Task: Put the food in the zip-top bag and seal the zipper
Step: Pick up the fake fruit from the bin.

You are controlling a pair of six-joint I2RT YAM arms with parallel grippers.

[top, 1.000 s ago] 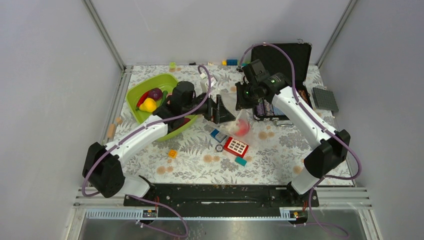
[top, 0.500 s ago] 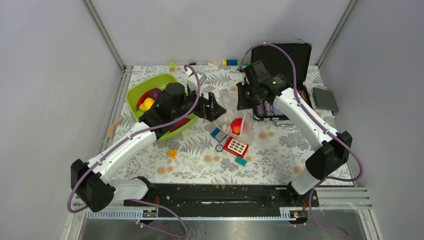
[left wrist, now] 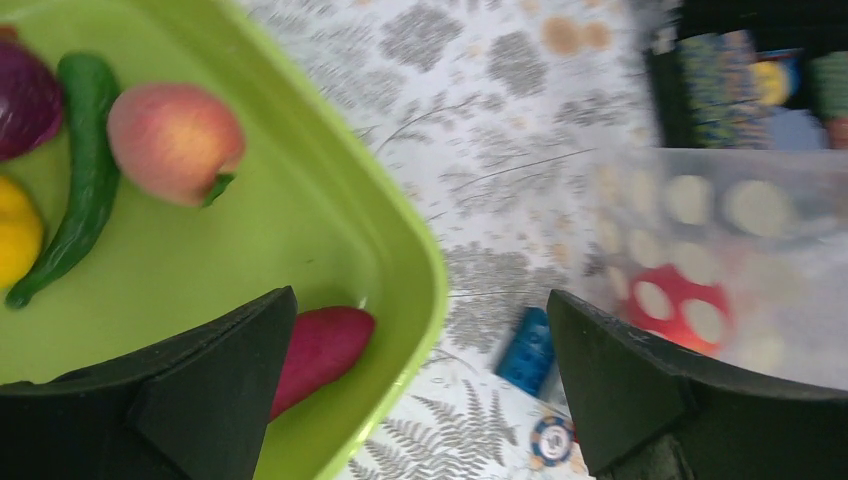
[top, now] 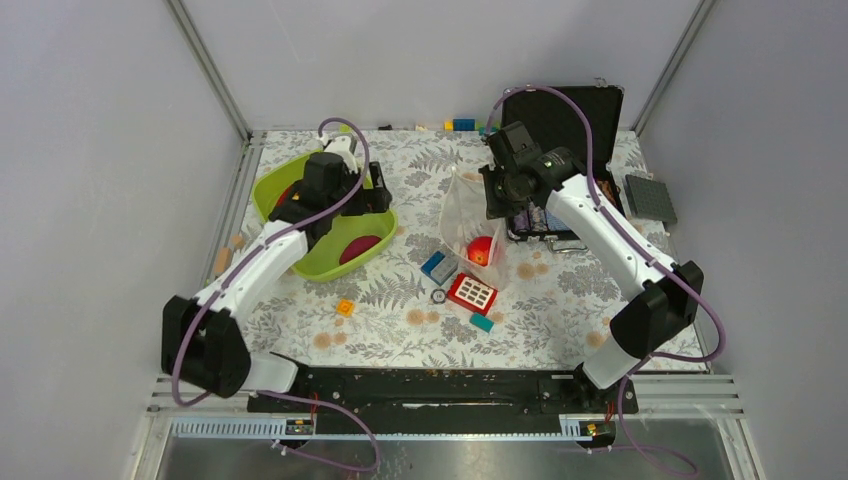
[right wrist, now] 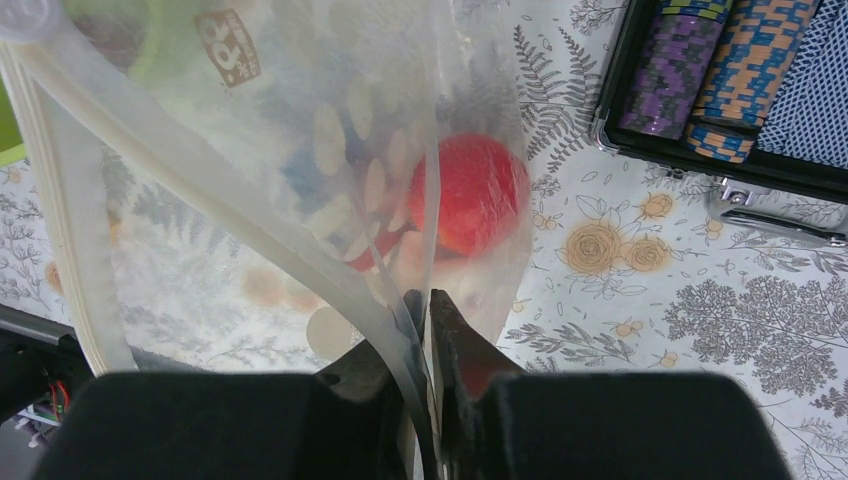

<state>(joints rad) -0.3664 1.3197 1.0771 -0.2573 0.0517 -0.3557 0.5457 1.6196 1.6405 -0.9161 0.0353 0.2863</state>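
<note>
The clear zip-top bag (top: 466, 212) with white dots is held up by my right gripper (top: 497, 198), which is shut on its mouth edge (right wrist: 428, 300). A red food piece (top: 481, 250) lies inside the bag (right wrist: 470, 195). The pale zipper strip (right wrist: 60, 200) runs along the open mouth. My left gripper (top: 378, 198) is open and empty over the right rim of the lime-green tub (top: 262, 190). In the left wrist view the open gripper (left wrist: 420, 300) frames the tub, with a peach (left wrist: 175, 140), green chili (left wrist: 75, 190), purple onion (left wrist: 25, 100), lemon (left wrist: 15, 235) and dark red piece (left wrist: 320, 350).
A blue block (top: 437, 267), poker chip (top: 438, 296), red keypad toy (top: 472, 293), teal block (top: 482, 322) and orange block (top: 345, 307) lie near the bag. A black case of poker chips (top: 560, 120) stands behind the right gripper. A grey baseplate (top: 650, 198) lies far right.
My left gripper has drawn back from the bag's mouth, leftwards to the tub, open and empty. The red piece still sits low in the bag. The right gripper keeps its hold.
</note>
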